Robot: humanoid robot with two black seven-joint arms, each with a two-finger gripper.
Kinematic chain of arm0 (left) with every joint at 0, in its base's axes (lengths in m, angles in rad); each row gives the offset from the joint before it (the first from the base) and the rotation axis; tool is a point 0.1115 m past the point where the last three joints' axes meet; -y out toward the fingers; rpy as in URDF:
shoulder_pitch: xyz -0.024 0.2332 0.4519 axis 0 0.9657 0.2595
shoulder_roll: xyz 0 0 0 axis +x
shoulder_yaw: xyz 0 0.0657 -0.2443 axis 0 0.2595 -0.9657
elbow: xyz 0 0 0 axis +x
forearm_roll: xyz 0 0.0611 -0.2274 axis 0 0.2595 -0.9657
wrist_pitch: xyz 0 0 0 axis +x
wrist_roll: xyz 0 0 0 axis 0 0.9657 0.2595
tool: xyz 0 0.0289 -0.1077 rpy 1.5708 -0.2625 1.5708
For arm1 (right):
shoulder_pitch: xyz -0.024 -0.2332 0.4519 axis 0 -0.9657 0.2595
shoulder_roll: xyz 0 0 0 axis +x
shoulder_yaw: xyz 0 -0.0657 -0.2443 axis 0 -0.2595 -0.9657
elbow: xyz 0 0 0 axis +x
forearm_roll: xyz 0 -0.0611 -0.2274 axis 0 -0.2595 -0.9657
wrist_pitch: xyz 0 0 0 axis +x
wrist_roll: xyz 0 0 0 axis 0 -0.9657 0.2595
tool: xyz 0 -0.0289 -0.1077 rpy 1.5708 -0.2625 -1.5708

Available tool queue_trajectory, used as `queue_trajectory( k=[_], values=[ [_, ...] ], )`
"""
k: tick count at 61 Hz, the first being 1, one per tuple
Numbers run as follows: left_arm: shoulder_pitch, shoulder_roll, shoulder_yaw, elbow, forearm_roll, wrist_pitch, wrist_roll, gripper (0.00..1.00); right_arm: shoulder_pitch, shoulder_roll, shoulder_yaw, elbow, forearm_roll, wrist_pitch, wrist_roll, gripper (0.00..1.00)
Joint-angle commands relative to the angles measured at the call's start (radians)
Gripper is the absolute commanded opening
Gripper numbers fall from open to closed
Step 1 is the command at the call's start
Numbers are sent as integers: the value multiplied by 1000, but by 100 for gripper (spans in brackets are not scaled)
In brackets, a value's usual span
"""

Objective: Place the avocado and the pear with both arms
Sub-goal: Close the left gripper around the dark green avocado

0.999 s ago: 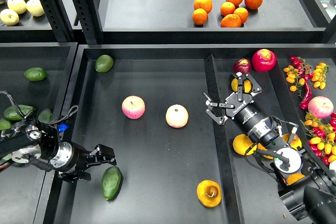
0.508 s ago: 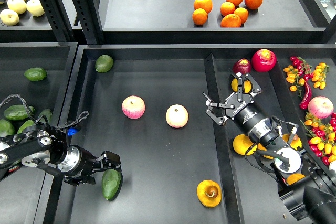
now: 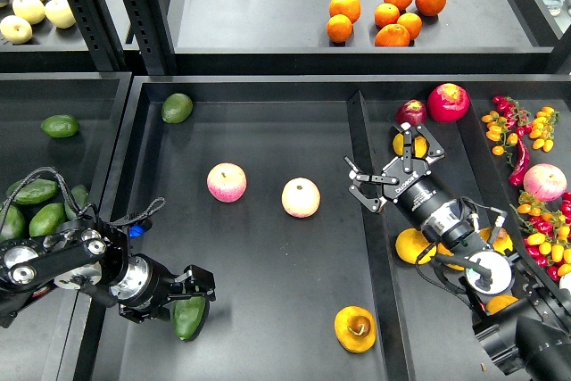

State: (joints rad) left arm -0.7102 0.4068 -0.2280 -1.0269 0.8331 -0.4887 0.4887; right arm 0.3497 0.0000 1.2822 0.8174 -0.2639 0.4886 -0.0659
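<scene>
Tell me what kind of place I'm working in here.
Probably a mock grocery produce display: black trays holding sorted fruit, oranges on a back shelf, avocados binned at left, cherry tomatoes at right.

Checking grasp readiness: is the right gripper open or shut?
Open: the right gripper shows its fingers spread apart, nothing between them.

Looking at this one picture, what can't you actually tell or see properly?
- Head view: the left gripper covers the top of the avocado, so whether it grips is unclear.
- The right arm hides most of an orange fruit beneath it.
- The left picture edge cuts off the green fruits.
</scene>
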Motion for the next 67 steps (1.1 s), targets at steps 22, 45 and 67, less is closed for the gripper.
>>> queue_trajectory(
  k=[22,45,67],
  values=[
    [1,-23,9,22,6,0,0,99,0,0,0,2,0,0,0,100],
    [3,-33,18,28,26,0,0,96,-1,0,2,0,0,0,0,100],
    [3,-33,21,27,26,0,0,71,-5,0,2,-4,0,0,0,100]
  ],
)
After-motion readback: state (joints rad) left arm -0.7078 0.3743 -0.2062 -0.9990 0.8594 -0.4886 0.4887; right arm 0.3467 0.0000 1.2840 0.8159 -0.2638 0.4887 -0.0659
